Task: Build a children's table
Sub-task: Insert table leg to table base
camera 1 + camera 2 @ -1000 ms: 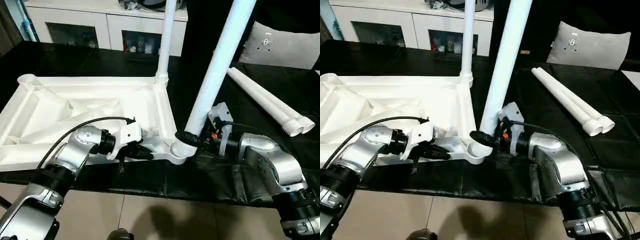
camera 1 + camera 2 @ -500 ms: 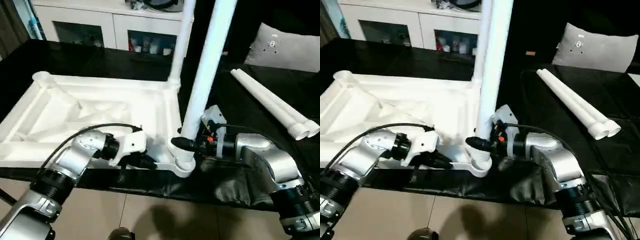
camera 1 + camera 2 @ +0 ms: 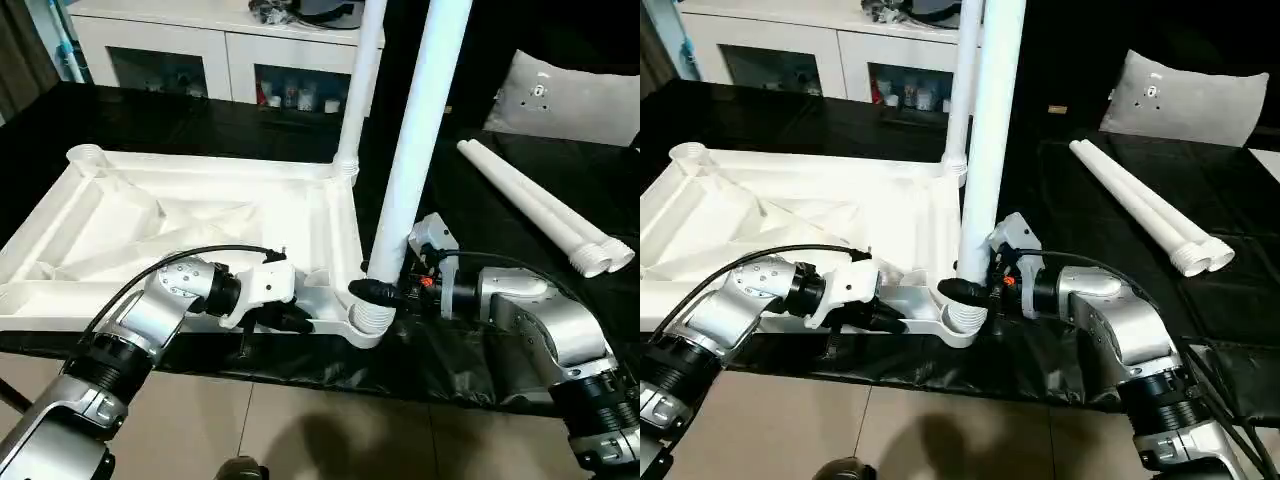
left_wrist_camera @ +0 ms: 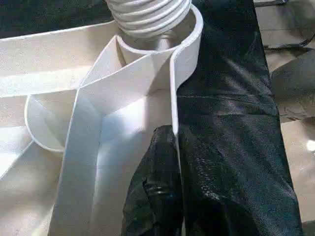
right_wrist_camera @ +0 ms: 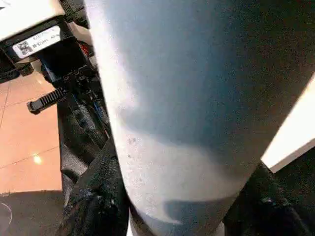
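Table top (image 3: pixel 200 215): white, ribbed underside. Legs (image 3: pixel 415 160): white, ridged ends. Table covering (image 3: pixel 520 180): black. Forearms (image 3: pixel 150 310): silver. Gripper fingers (image 4: pixel 157 191): black. Cushion (image 3: pixel 570 95): grey-white. Cabinet (image 3: pixel 200 45): white. Floor (image 3: pixel 300 440): beige tiles.

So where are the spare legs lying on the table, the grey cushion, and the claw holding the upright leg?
Spare legs (image 3: pixel 535 205), left eye view, mid-tube.
Cushion (image 3: pixel 1185 95), right eye view, its face.
Right claw (image 3: pixel 372 292), left eye view, at the upright leg's (image 3: pixel 415 150) base.

Smooth white plastic table top (image 3: pixel 200 215) and legs (image 3: pixel 415 150); glossy crinkled black cloth (image 4: pixel 231 123)
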Controlling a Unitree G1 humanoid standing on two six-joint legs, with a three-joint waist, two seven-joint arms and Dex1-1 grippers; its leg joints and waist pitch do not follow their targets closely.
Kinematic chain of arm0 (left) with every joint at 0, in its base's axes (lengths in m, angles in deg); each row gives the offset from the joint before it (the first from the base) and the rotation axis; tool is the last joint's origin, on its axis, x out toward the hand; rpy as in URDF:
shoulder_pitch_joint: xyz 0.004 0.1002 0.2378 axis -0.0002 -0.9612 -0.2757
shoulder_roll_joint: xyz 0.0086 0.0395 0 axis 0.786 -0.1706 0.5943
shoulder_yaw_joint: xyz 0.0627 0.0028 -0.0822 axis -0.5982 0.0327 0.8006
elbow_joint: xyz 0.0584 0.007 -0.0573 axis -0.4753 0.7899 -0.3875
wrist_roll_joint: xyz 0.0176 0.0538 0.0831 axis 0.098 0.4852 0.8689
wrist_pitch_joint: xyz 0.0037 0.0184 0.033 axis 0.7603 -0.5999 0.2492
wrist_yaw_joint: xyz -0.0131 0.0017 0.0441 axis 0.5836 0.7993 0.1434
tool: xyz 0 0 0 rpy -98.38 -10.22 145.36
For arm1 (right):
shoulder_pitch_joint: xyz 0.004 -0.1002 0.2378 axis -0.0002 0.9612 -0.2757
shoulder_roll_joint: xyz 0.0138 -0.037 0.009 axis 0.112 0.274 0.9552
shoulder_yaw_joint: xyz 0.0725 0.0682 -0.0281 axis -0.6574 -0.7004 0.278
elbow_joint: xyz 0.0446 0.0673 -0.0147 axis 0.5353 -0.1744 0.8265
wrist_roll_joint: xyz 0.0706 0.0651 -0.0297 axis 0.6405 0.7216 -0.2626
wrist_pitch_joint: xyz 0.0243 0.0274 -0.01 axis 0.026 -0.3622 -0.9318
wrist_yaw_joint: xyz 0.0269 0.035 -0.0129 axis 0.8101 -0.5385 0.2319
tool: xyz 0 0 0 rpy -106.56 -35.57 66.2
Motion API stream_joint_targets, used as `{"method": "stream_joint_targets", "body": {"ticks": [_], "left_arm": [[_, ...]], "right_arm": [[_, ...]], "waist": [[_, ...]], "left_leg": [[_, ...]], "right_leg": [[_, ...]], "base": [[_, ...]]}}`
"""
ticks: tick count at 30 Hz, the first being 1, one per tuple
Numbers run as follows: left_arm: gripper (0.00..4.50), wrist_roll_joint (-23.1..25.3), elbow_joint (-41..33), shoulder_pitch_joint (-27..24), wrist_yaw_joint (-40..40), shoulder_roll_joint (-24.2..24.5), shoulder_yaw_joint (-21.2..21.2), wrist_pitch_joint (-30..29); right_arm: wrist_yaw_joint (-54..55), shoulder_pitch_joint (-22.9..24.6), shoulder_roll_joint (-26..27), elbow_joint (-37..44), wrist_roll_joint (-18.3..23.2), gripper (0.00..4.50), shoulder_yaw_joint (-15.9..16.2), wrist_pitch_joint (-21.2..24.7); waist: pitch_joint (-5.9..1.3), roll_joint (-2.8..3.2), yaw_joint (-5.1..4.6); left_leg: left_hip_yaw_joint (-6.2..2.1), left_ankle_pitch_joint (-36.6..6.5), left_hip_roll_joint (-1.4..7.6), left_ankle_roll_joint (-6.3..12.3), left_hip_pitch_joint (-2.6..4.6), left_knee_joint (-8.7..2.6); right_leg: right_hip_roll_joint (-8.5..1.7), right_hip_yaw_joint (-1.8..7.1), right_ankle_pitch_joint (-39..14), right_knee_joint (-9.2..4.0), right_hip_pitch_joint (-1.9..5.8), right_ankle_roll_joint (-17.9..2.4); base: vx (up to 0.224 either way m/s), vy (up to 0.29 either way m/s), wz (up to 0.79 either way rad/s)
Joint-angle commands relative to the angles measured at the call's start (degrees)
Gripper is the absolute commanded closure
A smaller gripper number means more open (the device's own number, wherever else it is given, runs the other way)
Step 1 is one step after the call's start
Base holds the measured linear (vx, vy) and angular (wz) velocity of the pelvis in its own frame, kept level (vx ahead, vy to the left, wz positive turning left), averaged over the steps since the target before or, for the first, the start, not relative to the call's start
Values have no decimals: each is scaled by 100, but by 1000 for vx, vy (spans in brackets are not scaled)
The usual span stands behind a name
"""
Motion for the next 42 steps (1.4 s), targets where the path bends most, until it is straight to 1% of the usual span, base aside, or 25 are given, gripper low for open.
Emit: {"method": "stream_joint_targets", "body": {"ticks": [1, 3, 5, 7, 10, 14, 16, 17, 18, 19, 22, 24, 26, 28, 29, 30, 33, 34, 35, 36, 37, 39, 40, 41, 42], "left_arm": [[450, 290, 160, 121, -158, 44, -37, 51], [450, 344, 262, 158, -254, 25, -35, 147], [450, 367, 300, 179, -301, 2, -26, 155], [450, 379, 316, 194, -328, -14, -22, 170], [450, 399, 365, 244, -426, -57, 1, 227], [450, 277, 320, 235, -228, -55, 2, 254], [450, 180, 189, 179, -42, -34, -12, 234], [450, 168, 162, 167, -19, -28, -14, 222], [450, 165, 150, 162, -13, -26, -14, 215], [450, 178, 142, 165, -25, -30, -17, 222], [450, 195, 145, 180, -35, -42, -19, 232], [450, 238, 194, 227, -85, -57, -13, 273], [450, 319, 265, 270, -197, -64, 8, 331], [450, 330, 279, 277, -215, -66, 13, 341], [450, 326, 274, 274, -197, -54, 12, 343], [450, 321, 266, 268, -183, -46, 12, 341], [450, 270, 213, 215, -135, -20, 44, 304], [450, 270, 213, 215, -135, -20, 44, 304], [450, 228, 188, 183, -151, -32, 89, 268], [450, 197, 166, 158, -180, -44, 124, 239], [450, 175, 154, 144, -195, -55, 144, 214], [450, 136, 130, 114, -249, -80, 189, 165], [450, 129, 121, 101, -288, -92, 212, 152], [450, 121, 113, 89, -320, -102, 234, 138], [450, 115, 103, 76, -349, -109, 250, 125]], "right_arm": [[-12, 17, -13, -57, -65, 258, 16, 74], [-28, 10, -1, -46, -46, 258, 33, 84], [-29, 5, 17, -43, -8, 258, 20, 98], [-26, -3, 38, -58, 22, 258, 1, 113], [-24, -19, 57, -102, 31, 258, -11, 110], [9, -34, 86, -226, -15, 258, -27, 19], [88, -79, 176, -402, -14, 258, -98, -53], [103, -96, 202, -456, -14, 258, -111, -69], [109, -106, 215, -485, -15, 258, -115, -76], [145, -145, 256, -601, -54, 258, -113, -130], [140, -166, 298, -677, -45, 258, -105, -126], [70, -144, 332, -688, -12, 258, -59, -98], [25, -113, 336, -700, -14, 258, -34, -124], [17, -108, 337, -704, -14, 258, -32, -129], [15, -80, 337, -709, -8, 258, -41, -146], [23, -58, 340, -713, 2, 258, -56, -152], [83, 67, 391, -761, 87, 258, -195, -169], [83, 67, 391, -761, 87, 258, -195, -169], [134, 156, 444, -817, 148, 258, -318, -187], [179, 218, 481, -849, 188, 258, -401, -198], [206, 255, 496, -871, 199, 258, -439, -224], [299, 363, 536, -924, 212, 258, -534, -310], [361, 428, 559, -949, 214, 258, -583, -360], [404, 502, 572, -943, 202, 258, -607, -430], [439, 569, 583, -922, 191, 258, -622, -487]], "waist": [[-359, 16, -11], [-359, 28, -10], [-361, 17, -8], [-363, 20, -13], [-365, 27, -11], [-363, 40, -12], [-363, 66, -15], [-368, 61, -18], [-371, 52, -23], [-378, 69, -20], [-393, 67, -16], [-390, 87, -9], [-378, 105, -5], [-371, 92, -6], [-368, 122, 4], [-366, 107, 0], [-371, 143, 1], [-374, 136, 3], [-381, 184, 15], [-383, 187, 12], [-382, 171, 7], [-382, 192, 10], [-380, 183, 7], [-368, 192, 5], [-365, 188, 6]], "left_leg": [[-136, -1937, 304, -318, 166, -491], [-132, -1924, 302, -311, 170, -490], [-129, -1910, 300, -305, 163, -485], [-136, -1880, 303, -309, 151, -491], [-134, -1865, 308, -302, 162, -488], [-131, -1918, 306, -326, 164, -491], [-141, -2000, 306, -356, 165, -494], [-138, -2004, 306, -363, 170, -492], [-138, -1958, 305, -362, 164, -494], [-132, -1896, 309, -358, 165, -492], [-122, -1754, 303, -320, 151, -485], [-122, -1748, 300, -316, 147, -485], [-126, -1881, 301, -335, 159, -493], [-130, -2007, 306, -363, 171, -497], [-140, -2065, 306, -382, 173, -499], [-141, -2114, 310, -394, 179, -503], [-148, -2156, 312, -416, 178, -509], [-150, -2150, 312, -412, 175, -510], [-155, -2136, 311, -418, 174, -504], [-153, -2144, 313, -419, 174, -505], [-148, -2157, 309, -414, 170, -508], [-151, -2203, 304, -404, 172, -506], [-149, -2204, 307, -400, 169, -508], [-150, -2259, 303, -395, 172, -508], [-150, -2295, 308, -395, 179, -510]], "right_leg": [[-520, 313, -2024, -600, 115, -889], [-510, 313, -1948, -596, 106, -908], [-517, 316, -1936, -596, 114, -912], [-518, 310, -1935, -588, 120, -896], [-514, 312, -1868, -585, 113, -924], [-516, 312, -1839, -585, 107, -953], [-529, 312, -1924, -593, 106, -958], [-529, 314, -1908, -593, 103, -971], [-516, 308, -1814, -578, 113, -1000], [-508, 312, -1614, -564, 107, -1041], [-493, 305, -1270, -523, 135, -1120], [-492, 303, -1179, -516, 140, -1141], [-498, 302, -1335, -535, 135, -1127], [-508, 307, -1527, -555, 128, -1097], [-522, 310, -1647, -567, 126, -1077], [-519, 309, -1719, -578, 119, -1057], [-509, 311, -1607, -571, 115, -1077], [-507, 309, -1567, -563, 121, -1089], [-513, 310, -1483, -548, 123, -1118], [-509, 309, -1399, -547, 119, -1148], [-503, 308, -1377, -551, 125, -1161], [-504, 302, -1394, -547, 131, -1196], [-504, 304, -1411, -556, 130, -1190], [-508, 305, -1529, -568, 120, -1175], [-516, 307, -1663, -586, 116, -1133]], "base": [[0, 0, 0], [0, 0, 0], [0, 0, 0], [0, 0, 0], [0, 0, 0], [0, 0, 0], [0, 0, 0], [0, 0, 0], [0, 0, 0], [0, 0, 0], [0, 0, 0], [0, 0, 0], [0, 0, 0], [0, 0, 0], [0, 0, 0], [0, 0, 0], [0, 0, 0], [0, 0, 0], [0, 0, 0], [0, 0, 0], [0, 0, 0], [0, 0, 0], [0, 0, 0], [0, 0, 0], [0, 0, 0]]}}
